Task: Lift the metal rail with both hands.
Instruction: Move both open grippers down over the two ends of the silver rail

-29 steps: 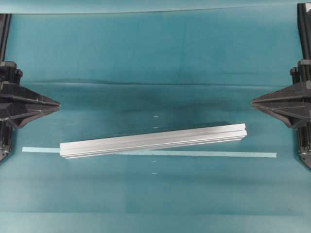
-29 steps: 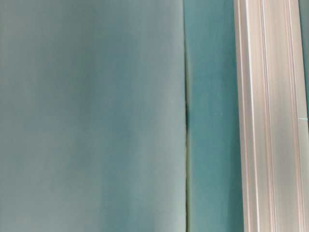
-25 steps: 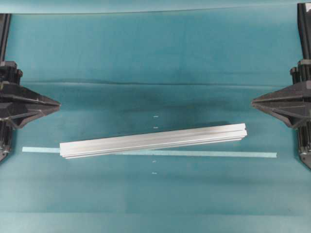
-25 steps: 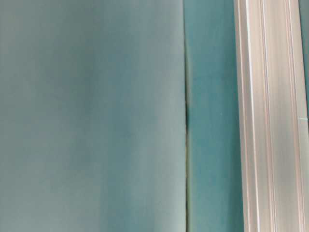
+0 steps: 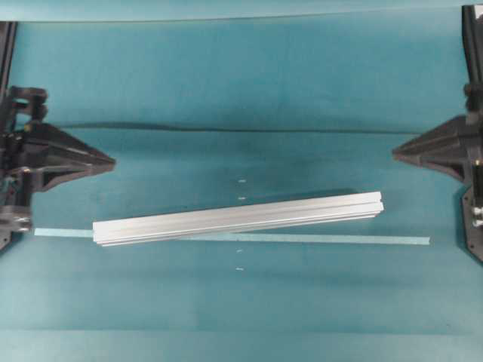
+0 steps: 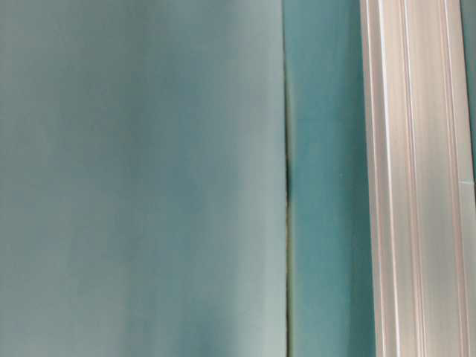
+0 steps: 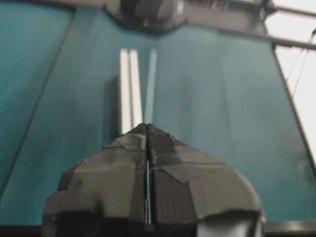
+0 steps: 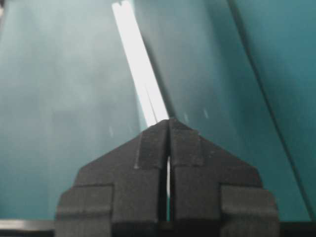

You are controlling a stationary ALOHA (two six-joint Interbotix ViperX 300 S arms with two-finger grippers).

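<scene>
The metal rail (image 5: 238, 220), a long silver grooved bar, lies slightly slanted on the teal cloth, its right end higher in the overhead view. It fills the right side of the table-level view as the metal rail (image 6: 416, 178). My left gripper (image 5: 112, 161) is shut and empty, up and left of the rail's left end. My right gripper (image 5: 395, 154) is shut and empty, above the rail's right end. From each wrist the rail (image 7: 129, 89) (image 8: 139, 69) stretches away beyond the closed left gripper (image 7: 147, 125) and right gripper (image 8: 169, 120).
A thin pale tape strip (image 5: 332, 239) runs across the cloth, passing under the rail. A cloth fold (image 5: 226, 130) crosses the table behind the rail. Small white marks (image 5: 241, 182) sit near the middle. The arm bases stand at both side edges.
My left gripper has moved rightward, toward the middle of the table. My right arm has shifted slightly upward in the overhead view. The rail has not moved.
</scene>
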